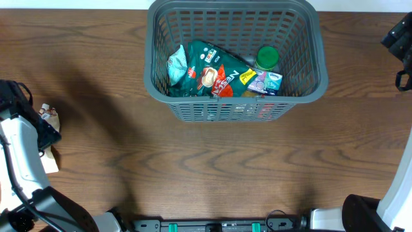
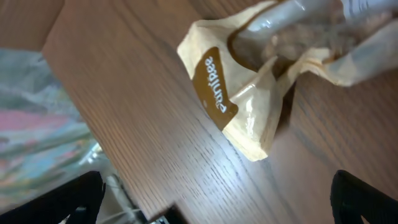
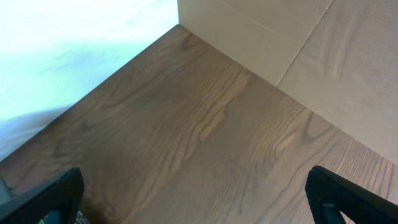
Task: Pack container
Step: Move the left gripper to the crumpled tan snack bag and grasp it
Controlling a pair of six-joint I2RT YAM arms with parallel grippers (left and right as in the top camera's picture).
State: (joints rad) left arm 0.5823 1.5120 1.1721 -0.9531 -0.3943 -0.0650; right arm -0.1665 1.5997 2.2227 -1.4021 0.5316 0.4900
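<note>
Over the table's left edge, the left gripper [image 2: 221, 202] hung with jaws wide apart above a tan snack packet [image 2: 249, 106], probably lining up a pick for the part-filled grey lattice basket [image 1: 225, 111] at far centre, while the right gripper [image 3: 199, 199], likewise spread, hung clear at far right.

Grey lattice container [image 1: 225, 111]; seemingly tan packet [image 2: 249, 118]

One container [image 1: 225, 111], far centre: one large green bag [image 1: 209, 74], one green-lidded jar [image 1: 267, 58], at least three small packets [image 1: 177, 64]. One tan packet [image 2: 249, 118], near left.
</note>
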